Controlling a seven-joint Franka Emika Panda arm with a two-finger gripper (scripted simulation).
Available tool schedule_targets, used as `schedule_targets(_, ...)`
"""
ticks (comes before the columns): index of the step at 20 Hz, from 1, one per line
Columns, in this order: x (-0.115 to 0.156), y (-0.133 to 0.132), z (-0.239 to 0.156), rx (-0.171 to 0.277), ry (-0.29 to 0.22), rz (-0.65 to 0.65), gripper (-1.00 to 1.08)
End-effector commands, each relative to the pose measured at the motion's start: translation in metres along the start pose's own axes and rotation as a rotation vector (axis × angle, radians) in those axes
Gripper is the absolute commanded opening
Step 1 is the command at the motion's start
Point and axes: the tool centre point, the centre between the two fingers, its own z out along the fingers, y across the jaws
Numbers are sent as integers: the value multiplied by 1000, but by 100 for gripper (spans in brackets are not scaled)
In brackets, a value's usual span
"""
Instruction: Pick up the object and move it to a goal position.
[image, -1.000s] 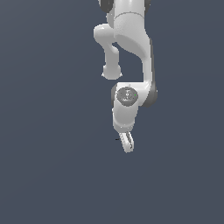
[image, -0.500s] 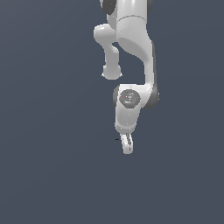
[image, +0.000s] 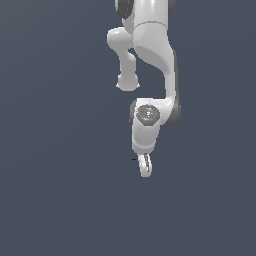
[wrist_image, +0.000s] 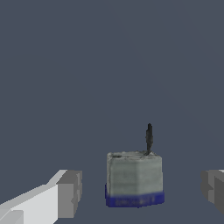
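In the wrist view the object (wrist_image: 134, 178) is a small greyish block with a dark blue edge and a thin dark stub rising from one corner. It lies between my gripper's (wrist_image: 142, 194) two fingers, one grey pad (wrist_image: 69, 194) on one side and the other pad (wrist_image: 213, 188) on the other, with a gap on each side, so nothing touches it. In the exterior view the gripper (image: 145, 169) points down at the grey floor, and of the object only the thin dark stub (image: 134, 159) shows beside the fingers.
A plain dark grey floor (image: 60, 190) fills both views. The white arm (image: 150, 60) reaches down from the exterior view's top.
The arm's wrist and gripper have sunk slightly lower toward the floor over the last second.
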Motion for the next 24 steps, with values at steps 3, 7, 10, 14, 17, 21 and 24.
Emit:
schedule_targets(3, 0, 1, 22, -1, 0, 3, 100)
schedule_targets(7, 0, 1, 39, -1, 0, 4, 100)
schedule_targets(10, 0, 0, 42, -1, 0, 4, 100)
schedule_targets(14, 0, 0, 42, -1, 0, 4, -100)
schedule_targets(17, 0, 0, 42, -1, 0, 4, -100)
schedule_targets(21, 0, 0, 42, -1, 0, 4, -100)
schedule_targets(24, 0, 1, 41, -1, 0, 4, -100)
